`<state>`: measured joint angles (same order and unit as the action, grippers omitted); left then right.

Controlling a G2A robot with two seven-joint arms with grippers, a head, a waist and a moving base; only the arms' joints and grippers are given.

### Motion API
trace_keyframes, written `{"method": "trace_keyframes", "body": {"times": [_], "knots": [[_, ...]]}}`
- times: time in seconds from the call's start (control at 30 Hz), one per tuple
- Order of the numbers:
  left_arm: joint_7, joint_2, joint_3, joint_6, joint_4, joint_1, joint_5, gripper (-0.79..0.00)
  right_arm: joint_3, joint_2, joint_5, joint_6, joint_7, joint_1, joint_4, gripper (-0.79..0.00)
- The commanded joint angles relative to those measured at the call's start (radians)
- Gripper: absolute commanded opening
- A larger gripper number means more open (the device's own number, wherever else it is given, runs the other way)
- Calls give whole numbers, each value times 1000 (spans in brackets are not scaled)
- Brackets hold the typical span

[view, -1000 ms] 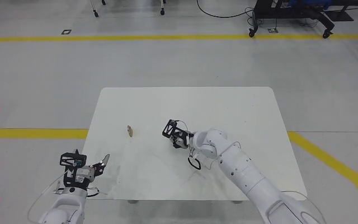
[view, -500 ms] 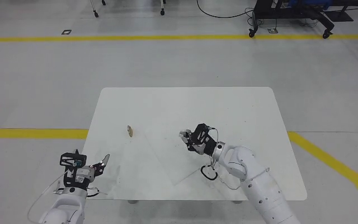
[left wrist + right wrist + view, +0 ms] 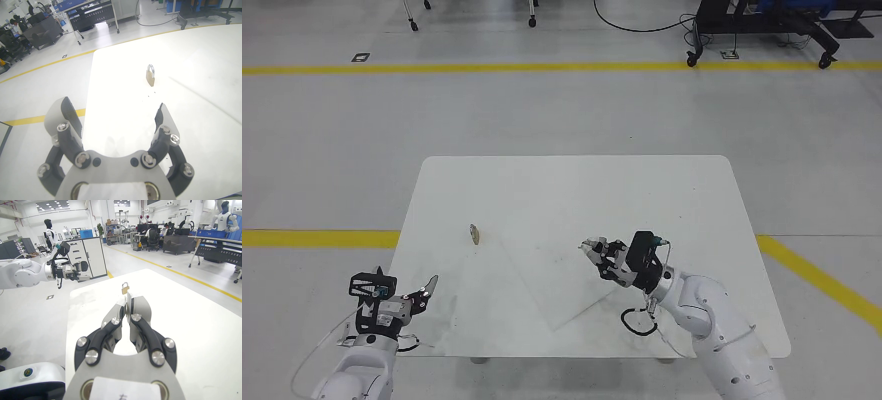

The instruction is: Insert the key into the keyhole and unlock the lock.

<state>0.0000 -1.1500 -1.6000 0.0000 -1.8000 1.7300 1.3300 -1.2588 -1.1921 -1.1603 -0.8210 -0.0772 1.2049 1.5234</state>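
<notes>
A small brass padlock (image 3: 474, 234) with a silver shackle stands upright on the left part of the white table (image 3: 662, 190); it also shows in the left wrist view (image 3: 150, 75) and the right wrist view (image 3: 125, 288). My right gripper (image 3: 591, 247) hovers over the table's middle, to the right of the padlock and pointing toward it. It (image 3: 126, 301) is shut on a thin silvery key (image 3: 125, 303), of which only an edge shows between the fingers. My left gripper (image 3: 113, 108) is open with nothing in it, near the table's front left edge (image 3: 427, 288), well short of the padlock.
The left arm's gripper (image 3: 83, 276) shows across the table in the right wrist view. Yellow floor lines (image 3: 542, 68) run around the table. Cabinets, desks and carts stand in the room behind, far from the table.
My right gripper has moved to the right and slightly toward the table's front, away from the padlock, with the key in it. The left arm and padlock have stayed still.
</notes>
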Motion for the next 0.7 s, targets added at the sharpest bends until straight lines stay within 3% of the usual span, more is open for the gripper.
{"method": "trace_keyframes", "body": {"times": [0.0, 0.07, 0.13, 0.27, 0.33, 0.6, 0.67], "knots": [[0, 0, 8, -40, -13, 3, -14, 0, 10, -2, 27, 13, 16, 5, -8, -785], [34, -2, -2, -71, -46, 10, -76, 0, 36, -7, 100, 25, 73, -3, -20, -785], [39, -5, 4, -228, -63, 20, -313, 0, 61, -12, 179, 34, 132, -15, -20, -785], [-177, 1, 23, -540, -24, -34, -791, 0, 92, -18, 307, 23, 194, -32, -11, -785], [-317, 5, 41, -608, 2, -76, -1072, 0, 86, -18, 351, 19, 192, -33, -6, -785], [-317, 5, 41, -608, 2, -76, -1072, 0, 76, -16, 365, 13, 186, -27, 1, -785], [-304, -3, 91, -609, -13, -70, -1270, 0, 76, -16, 365, 13, 186, -27, 1, -785]]}}
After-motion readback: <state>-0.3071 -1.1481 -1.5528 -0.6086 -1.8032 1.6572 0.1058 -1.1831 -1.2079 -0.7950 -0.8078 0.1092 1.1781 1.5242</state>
